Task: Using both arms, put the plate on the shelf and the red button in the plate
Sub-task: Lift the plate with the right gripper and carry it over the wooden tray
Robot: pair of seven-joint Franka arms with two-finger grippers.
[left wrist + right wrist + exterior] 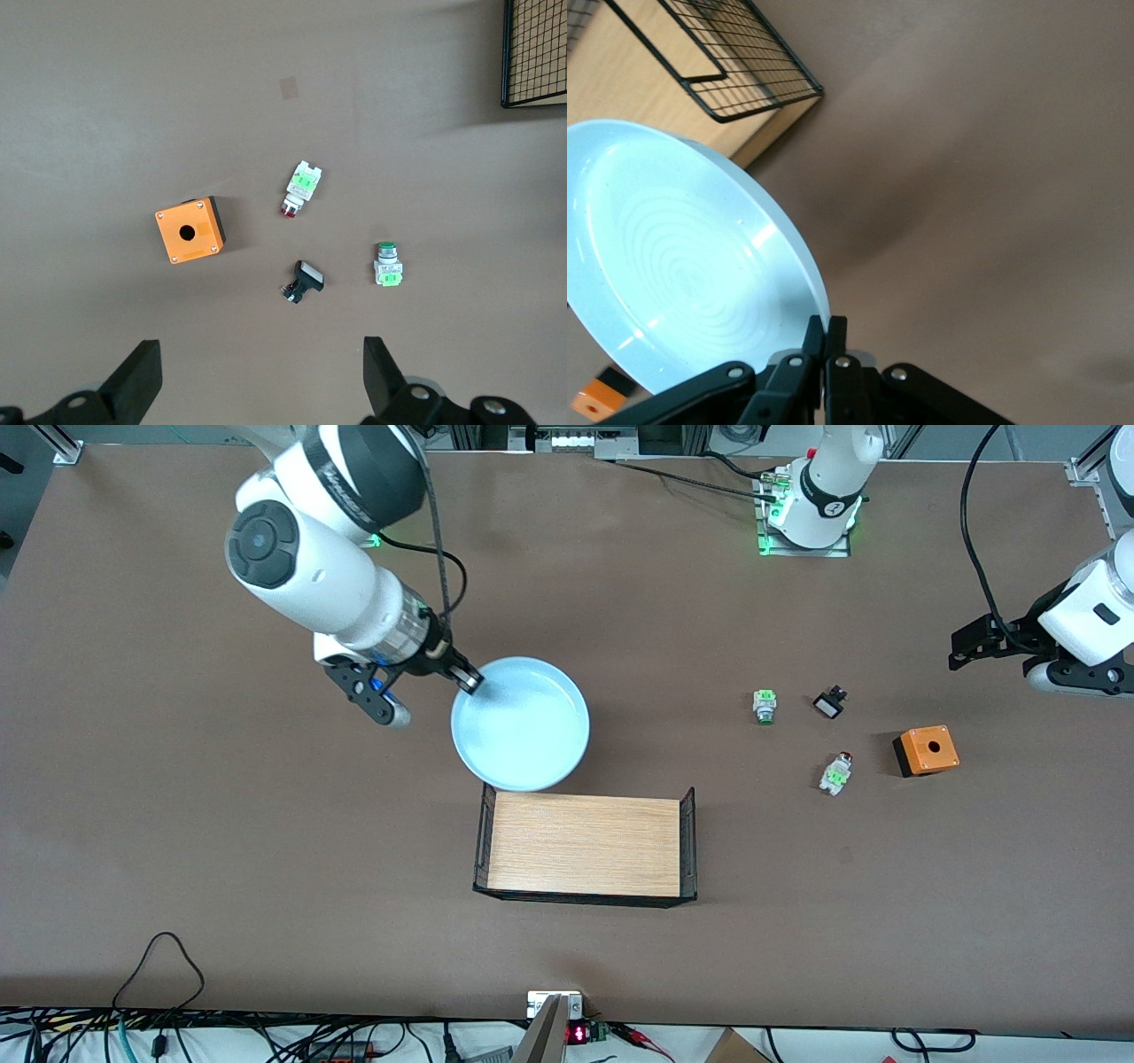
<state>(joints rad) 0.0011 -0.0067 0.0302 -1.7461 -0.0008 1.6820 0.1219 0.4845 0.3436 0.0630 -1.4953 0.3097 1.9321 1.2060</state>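
The plate (pixel 521 724) hangs tilted over the wooden tray's (pixel 585 856) edge, its rim pinched by the right end effector (pixel 469 682), so its placement looks underway. The red button (pixel 836 771) lies untouched on the bench (pixel 177 824) beside the orange box (pixel 927 750); the left end effector (pixel 257 376) hovers above it, spread wide.

Glossy glazed plate (pixel 521 724), matt wood-grain tray (pixel 585 844), wire-mesh ends.

Brown table (pixel 266 868): shelf (pixel 585 856), button parts (pixel 835 772)

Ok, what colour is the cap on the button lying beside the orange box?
Red cap on the red button, clearest in the left wrist view.
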